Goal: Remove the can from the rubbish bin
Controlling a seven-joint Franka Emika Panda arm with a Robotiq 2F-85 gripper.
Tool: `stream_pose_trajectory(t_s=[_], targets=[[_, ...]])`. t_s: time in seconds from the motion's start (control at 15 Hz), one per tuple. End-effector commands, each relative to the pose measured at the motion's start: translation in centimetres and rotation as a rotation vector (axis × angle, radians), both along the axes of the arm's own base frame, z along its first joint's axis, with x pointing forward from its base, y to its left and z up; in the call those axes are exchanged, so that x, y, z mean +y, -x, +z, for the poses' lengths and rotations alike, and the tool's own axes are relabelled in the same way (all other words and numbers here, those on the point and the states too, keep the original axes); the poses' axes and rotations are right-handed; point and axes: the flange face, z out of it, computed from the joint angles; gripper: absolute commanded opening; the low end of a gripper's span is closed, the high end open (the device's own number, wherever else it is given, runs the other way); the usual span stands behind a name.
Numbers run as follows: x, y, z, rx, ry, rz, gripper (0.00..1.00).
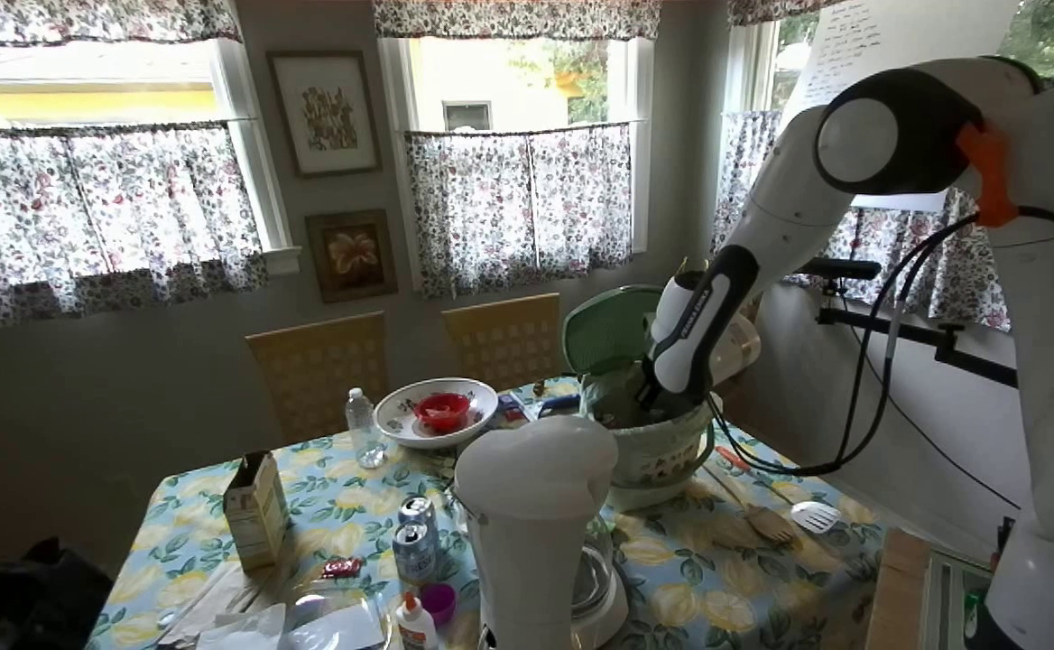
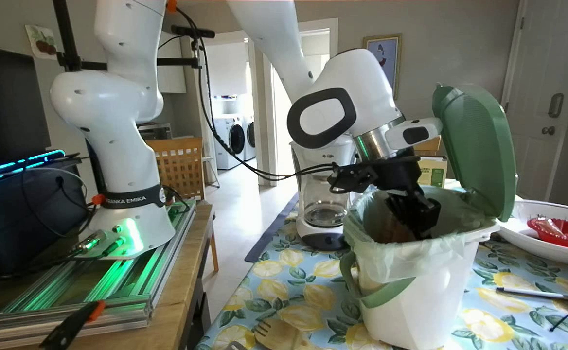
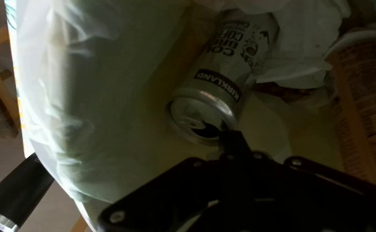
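A white rubbish bin (image 2: 415,311), its green lid (image 2: 481,150) raised, stands on a lemon-patterned tabletop (image 2: 320,272). In the wrist view, a Kirkland coffee can (image 3: 221,64) lies inside, top end toward the claw (image 3: 233,138). The claw is clenched, its tip overlapping the can's rim; whether they touch, I cannot tell.

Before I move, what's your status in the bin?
Gripper closed, at the rim of the can; hold unclear.
Can inside bin.
Brown container nearby, bin lid raised.

Coffee maker (image 2: 324,192) left of pincer (image 2: 421,226) in an exterior view, wooden utensil (image 2: 276,334) on lemon-print cloth (image 2: 308,282) low left of it, red bowl (image 2: 566,236) inside white bowl (image 2: 515,224) to its right, framed picture (image 2: 383,61) above and behind it.
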Motion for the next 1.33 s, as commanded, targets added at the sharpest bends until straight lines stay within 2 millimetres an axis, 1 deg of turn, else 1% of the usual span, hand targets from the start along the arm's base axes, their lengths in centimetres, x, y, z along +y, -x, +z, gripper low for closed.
stream_pose_trajectory(t_s=[0.0, 0.27, 0.67, 0.87, 1.27], targets=[[0.3, 0.0, -0.3, 0.04, 0.002, 0.001, 0.0], [1.5, -0.2, 0.4, 0.031, -0.031, -0.025, 0.0], [3.1, 0.1, 2.9, 0.016, -0.053, -0.052, 0.0], [3.9, 0.3, 3.6, 0.029, -0.063, -0.059, 0.0], [4.9, 1.1, 6.6, -0.019, -0.039, -0.059, 0.0]])
